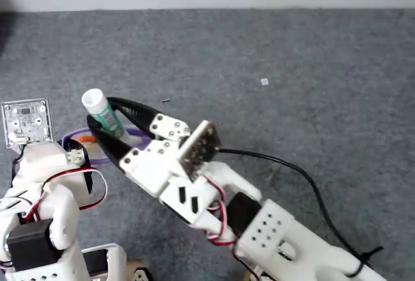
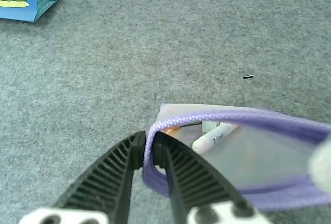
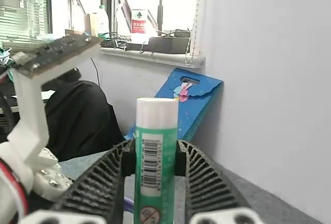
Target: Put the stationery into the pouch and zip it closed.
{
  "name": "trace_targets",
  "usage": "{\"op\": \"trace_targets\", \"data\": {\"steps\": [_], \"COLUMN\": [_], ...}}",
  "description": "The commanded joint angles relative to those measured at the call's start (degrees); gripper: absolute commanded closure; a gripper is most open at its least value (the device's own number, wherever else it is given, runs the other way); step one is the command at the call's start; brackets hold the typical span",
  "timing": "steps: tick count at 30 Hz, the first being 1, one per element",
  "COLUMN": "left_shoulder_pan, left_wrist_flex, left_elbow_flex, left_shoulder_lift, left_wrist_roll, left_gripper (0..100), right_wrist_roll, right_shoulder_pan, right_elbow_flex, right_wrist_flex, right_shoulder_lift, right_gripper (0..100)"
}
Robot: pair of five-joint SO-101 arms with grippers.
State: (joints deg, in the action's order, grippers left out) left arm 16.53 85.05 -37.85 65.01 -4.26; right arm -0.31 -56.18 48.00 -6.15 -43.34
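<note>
My right pincer [image 3: 154, 154] is clamped on the glue stick [image 3: 156, 125], one ribbed finger on each side of the green barrel, below the white cap. In the high view the stick [image 1: 102, 113] stands nearly upright, left of centre in the frame, directly above the purple pouch [image 1: 81, 132], which my left pincer holds up off the grey counter [image 1: 292, 67].

My left pincer [image 2: 149, 144] is nearly closed, pinching the pouch's purple zip edge at one end of the open mouth. Through that mouth I can see a white marker [image 2: 214, 137] and something orange [image 2: 173, 129] already lying inside the pouch [image 2: 258, 151].

I judge the glue stick to be light and rigid. Its smooth plastic tube could slide or twist between my fingers, so the mid-barrel hold on the label looks right. The cap end is rounder and a poorer place to squeeze. It is not fragile, so I expect a short drop into the mouth would do it no harm.

The pouch is the awkward thing — soft, limp and thin-walled, with no shape of its own. I think it would slump shut if I let the rim go. The stitched zip band is the firmest part and the place to take it. The sheer panel would only bunch up. For the zip, one pincer will have to anchor this end while the other takes the slider — I cannot make that out from here.
</note>
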Motion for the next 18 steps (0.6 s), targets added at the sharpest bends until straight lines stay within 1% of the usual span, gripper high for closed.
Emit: {"op": "trace_targets", "data": {"steps": [1,9,12,14,18], "left_shoulder_pan": [0.0,0.1,0.1,0.1,0.1], "left_wrist_flex": [0.0,0.0,0.0,0.0,0.0], "left_elbow_flex": [-3.2,-3.2,-3.2,-3.2,-3.2], "left_shoulder_lift": [-0.8,-0.8,-0.8,-0.8,-0.8], "left_wrist_roll": [-0.5,-0.5,-0.5,-0.5,-0.5], "left_gripper": [99,99,99,99,99], "right_wrist_roll": [0.7,1.1,6.8,9.0,9.0], "right_shoulder_pan": [-0.6,-0.3,-0.4,-0.4,-0.3], "right_elbow_flex": [-0.4,3.8,6.6,7.5,5.3], "right_wrist_flex": [-4.3,-4.4,-4.3,-3.8,2.7], "right_shoulder_lift": [3.4,4.8,4.8,4.8,4.7], "right_gripper": [99.1,98.7,98.0,94.2,82.2]}}
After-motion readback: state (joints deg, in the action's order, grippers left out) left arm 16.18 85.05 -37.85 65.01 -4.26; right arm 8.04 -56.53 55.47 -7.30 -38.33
